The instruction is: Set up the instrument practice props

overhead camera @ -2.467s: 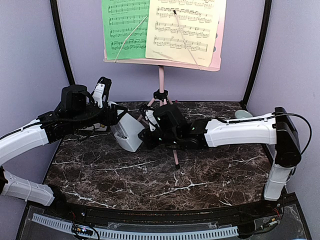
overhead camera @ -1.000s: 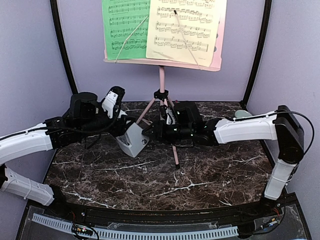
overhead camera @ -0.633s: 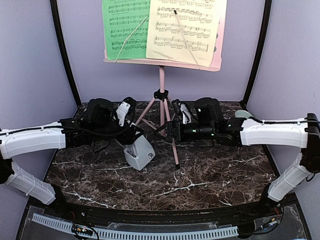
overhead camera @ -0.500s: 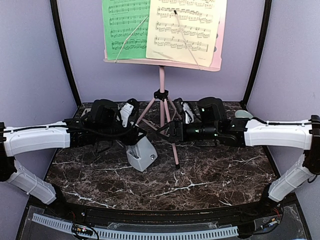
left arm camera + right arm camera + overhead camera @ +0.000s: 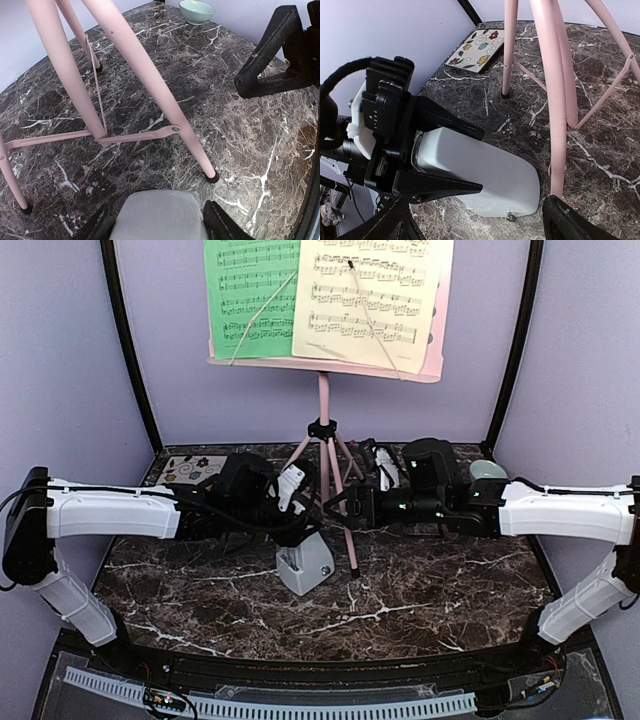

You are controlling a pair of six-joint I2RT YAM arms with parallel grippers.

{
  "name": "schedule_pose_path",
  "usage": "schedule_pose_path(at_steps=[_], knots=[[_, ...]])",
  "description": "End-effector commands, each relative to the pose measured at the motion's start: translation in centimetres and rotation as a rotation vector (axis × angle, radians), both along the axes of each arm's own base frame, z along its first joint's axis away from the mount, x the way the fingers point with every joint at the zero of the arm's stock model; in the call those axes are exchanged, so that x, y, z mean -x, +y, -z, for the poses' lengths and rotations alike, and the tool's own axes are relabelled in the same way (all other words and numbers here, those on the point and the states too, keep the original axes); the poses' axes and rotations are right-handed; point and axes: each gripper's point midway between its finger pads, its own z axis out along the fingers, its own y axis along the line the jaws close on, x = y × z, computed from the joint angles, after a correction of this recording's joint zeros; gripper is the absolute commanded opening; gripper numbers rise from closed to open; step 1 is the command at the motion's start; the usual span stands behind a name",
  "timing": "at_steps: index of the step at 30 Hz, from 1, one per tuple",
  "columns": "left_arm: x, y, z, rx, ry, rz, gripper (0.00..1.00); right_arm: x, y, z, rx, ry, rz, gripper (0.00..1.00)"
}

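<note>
Grey-white metronome (image 5: pixel 305 566): my left gripper (image 5: pixel 297 540) is clamping it, placing it by the music stand (image 5: pixel 323 410); right gripper (image 5: pixel 348 505) is gaping empty. Next, releasing upright.

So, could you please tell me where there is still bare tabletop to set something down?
The near strip of marble table, in front of the metronome and the music stand legs, is bare on both sides. The middle is crowded with tripod legs and the metronome. The back corners hold the flower card and the bowl.
</note>
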Motion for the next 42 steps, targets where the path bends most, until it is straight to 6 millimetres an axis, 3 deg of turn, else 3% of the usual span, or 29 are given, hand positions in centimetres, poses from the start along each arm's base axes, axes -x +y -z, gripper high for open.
schedule_pose_path(at_steps=[1,4,6,10,14,18,20,27,34,42], knots=[[-0.1,-1.4,-5.1,0.118,-0.093,0.052,0.53,-0.4,-0.8,-1.7,-0.004,-0.054,0.038,0.95],[0.8,-1.4,-4.7,0.123,-0.070,0.088,0.95,-0.5,-1.0,-1.9,-0.002,-0.063,0.051,0.96],[1.4,-1.4,-4.9,0.138,-0.055,0.102,0.99,-0.6,-1.0,-2.2,-0.002,-0.072,0.050,0.98],[2.5,-0.5,-6.6,0.202,-0.060,0.111,0.99,-0.8,-0.5,-2.7,0.003,-0.082,0.032,0.98],[4.4,2.0,-7.4,0.234,-0.081,0.115,0.99,-1.0,0.7,-2.8,0.012,-0.069,0.003,0.95],[6.5,3.9,-5.4,0.238,-0.053,0.181,0.92,-1.4,2.6,-2.5,0.029,-0.017,-0.023,0.93],[6.6,4.5,-5.0,0.237,-0.053,0.187,0.90,-1.4,3.6,-2.4,0.038,-0.006,-0.039,0.93],[5.9,3.6,-4.4,0.247,-0.079,0.224,0.81,-1.9,5.2,-0.2,0.048,0.068,-0.027,0.90],[4.7,1.8,-4.0,0.244,-0.095,0.259,0.74,-2.3,5.3,1.9,0.036,0.151,0.005,0.88],[3.9,1.6,-4.3,0.247,-0.128,0.238,0.64,-2.1,4.7,3.4,0.065,0.183,0.023,0.87]])
